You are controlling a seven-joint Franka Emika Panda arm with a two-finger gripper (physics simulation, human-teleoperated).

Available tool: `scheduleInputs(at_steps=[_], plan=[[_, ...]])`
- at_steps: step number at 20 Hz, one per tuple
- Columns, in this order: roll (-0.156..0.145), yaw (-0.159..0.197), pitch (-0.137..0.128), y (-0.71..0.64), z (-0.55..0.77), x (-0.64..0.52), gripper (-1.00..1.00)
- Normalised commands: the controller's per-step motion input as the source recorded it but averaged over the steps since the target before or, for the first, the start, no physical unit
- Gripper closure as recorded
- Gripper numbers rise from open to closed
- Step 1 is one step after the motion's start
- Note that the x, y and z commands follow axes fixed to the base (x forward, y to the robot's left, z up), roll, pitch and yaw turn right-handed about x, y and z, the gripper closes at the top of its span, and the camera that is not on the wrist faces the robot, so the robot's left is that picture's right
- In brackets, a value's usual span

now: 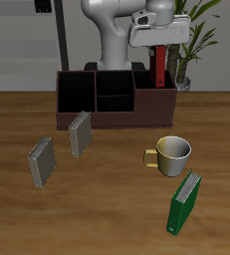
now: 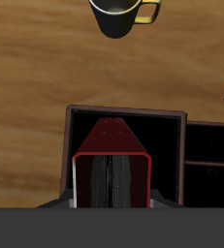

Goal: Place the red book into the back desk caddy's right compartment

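Observation:
My gripper (image 1: 160, 47) is shut on the red book (image 1: 162, 66) and holds it upright over the back desk caddy (image 1: 97, 118), a long dark brown box at the table's back. The book's lower end is at about rim height of the right compartment (image 1: 156, 104), the tall end section. In the wrist view the red book (image 2: 111, 160) points down into that compartment (image 2: 164, 145), inside the caddy's rim (image 2: 123, 111). The gripper (image 2: 111, 199) itself is in plain view above the book.
Two grey books (image 1: 42, 161) (image 1: 81, 132) stand in front of the caddy. A yellow-handled mug (image 1: 173, 152) (image 2: 123, 15) and a green book (image 1: 184, 204) stand nearer the table's front edge. A potted plant (image 1: 191, 40) is behind the caddy.

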Motion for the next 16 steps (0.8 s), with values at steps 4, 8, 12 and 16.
scheduleInputs(at_steps=[4, 8, 12, 16], plan=[[0.003, -0.01, 0.055, -0.08, -0.26, 0.1, 1.0], [-0.015, 0.002, 0.039, -0.08, -0.31, 0.05, 1.0], [-0.004, 0.012, 0.043, -0.02, -0.27, 0.04, 1.0], [0.008, 0.015, 0.028, 0.01, -0.21, 0.04, 1.0]])
